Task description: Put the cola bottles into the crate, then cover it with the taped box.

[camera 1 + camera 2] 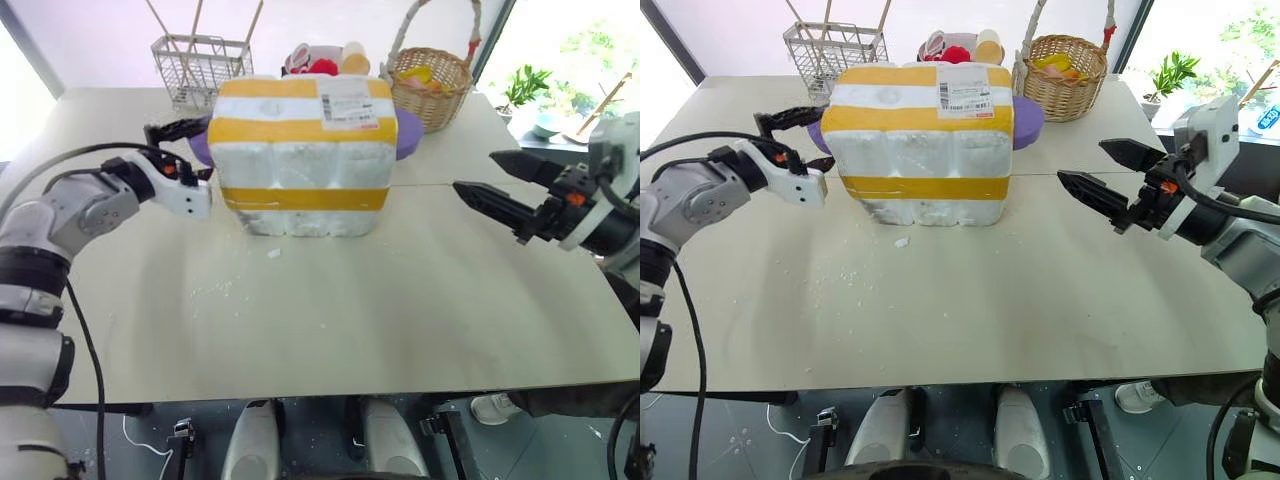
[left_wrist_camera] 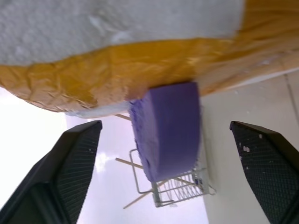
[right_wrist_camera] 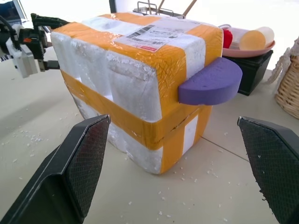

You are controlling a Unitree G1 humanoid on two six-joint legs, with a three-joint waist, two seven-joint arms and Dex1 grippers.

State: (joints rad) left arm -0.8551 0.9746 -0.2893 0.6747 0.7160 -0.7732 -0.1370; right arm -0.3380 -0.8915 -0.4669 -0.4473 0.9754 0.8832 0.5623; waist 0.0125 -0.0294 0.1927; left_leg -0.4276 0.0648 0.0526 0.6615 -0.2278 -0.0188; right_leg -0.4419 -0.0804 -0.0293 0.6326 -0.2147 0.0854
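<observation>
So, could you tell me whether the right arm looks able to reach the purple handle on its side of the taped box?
Probably yes: the right end effector is open, with bare table between it and the handle.

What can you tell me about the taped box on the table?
The taped box is white styrofoam with wide yellow tape bands and a white shipping label on top. It stands upright on the table. Purple foam handles stick out at two opposite sides. Both open grippers are near, not touching it.
</observation>
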